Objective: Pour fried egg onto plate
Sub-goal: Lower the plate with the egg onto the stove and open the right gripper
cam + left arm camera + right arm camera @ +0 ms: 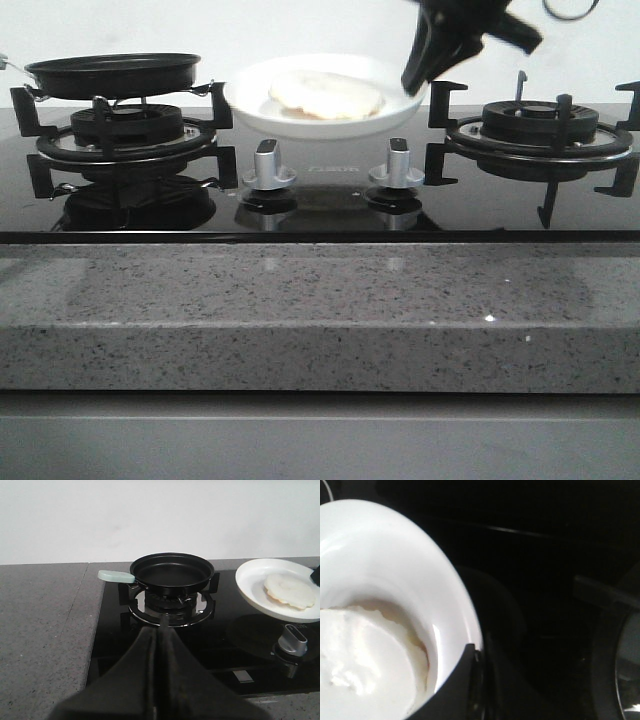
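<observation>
One egg: the flat, round, cream-white fried egg [326, 95] with faintly browned edges already lies on the wide, shallow, glossy white plate [250, 95], between the two burners at the far middle of the hob.
Plate: held off the glass, tilted slightly; the right gripper [418, 78] pinches its right rim, seen close in the right wrist view.
Step in hand: judged to be setting the plate down; keep it level, since the egg should slide easily on the glaze.
Pan: the round black frying pan [171, 573] with a pale green handle [115, 576] sits bare on the left burner grate [120, 140].
Left gripper [157, 645]: fingers pressed together, grasping nothing, near of the pan.
Surfaces: mirror-black glass hob [320, 205], two silver knobs [268, 165], speckled grey stone counter [320, 310].
</observation>
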{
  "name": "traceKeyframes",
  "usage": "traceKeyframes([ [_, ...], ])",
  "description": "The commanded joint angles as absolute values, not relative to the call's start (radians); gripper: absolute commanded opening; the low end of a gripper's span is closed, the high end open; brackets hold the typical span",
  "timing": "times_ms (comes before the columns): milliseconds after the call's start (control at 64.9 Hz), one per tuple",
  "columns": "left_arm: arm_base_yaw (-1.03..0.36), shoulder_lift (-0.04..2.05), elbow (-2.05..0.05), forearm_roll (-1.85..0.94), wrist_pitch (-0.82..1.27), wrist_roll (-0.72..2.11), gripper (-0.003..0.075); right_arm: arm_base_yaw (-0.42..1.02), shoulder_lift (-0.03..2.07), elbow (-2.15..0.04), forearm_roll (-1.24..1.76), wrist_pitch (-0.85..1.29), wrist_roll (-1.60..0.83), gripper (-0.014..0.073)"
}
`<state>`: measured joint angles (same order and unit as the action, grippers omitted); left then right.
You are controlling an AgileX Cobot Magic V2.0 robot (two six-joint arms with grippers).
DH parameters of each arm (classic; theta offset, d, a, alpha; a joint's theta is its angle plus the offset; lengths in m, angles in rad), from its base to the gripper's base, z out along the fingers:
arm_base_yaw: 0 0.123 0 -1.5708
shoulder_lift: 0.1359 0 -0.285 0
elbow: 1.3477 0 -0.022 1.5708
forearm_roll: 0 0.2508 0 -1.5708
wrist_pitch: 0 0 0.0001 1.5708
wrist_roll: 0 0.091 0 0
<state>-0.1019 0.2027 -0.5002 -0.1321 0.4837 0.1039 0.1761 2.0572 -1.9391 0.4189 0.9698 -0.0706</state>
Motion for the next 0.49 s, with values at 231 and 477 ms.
traceKeyframes([
  [231,-0.110,0.212,-0.522,-0.140,0.392,0.096,-0.0019,0.169,2.053,-1.979,0.446,0.982,-0.068,-0.0032],
  [477,-0.110,0.212,-0.522,-0.140,0.392,0.096,-0.0020,0.165,2.051,-2.016,0.438,1.012,-0.068,0.0225],
])
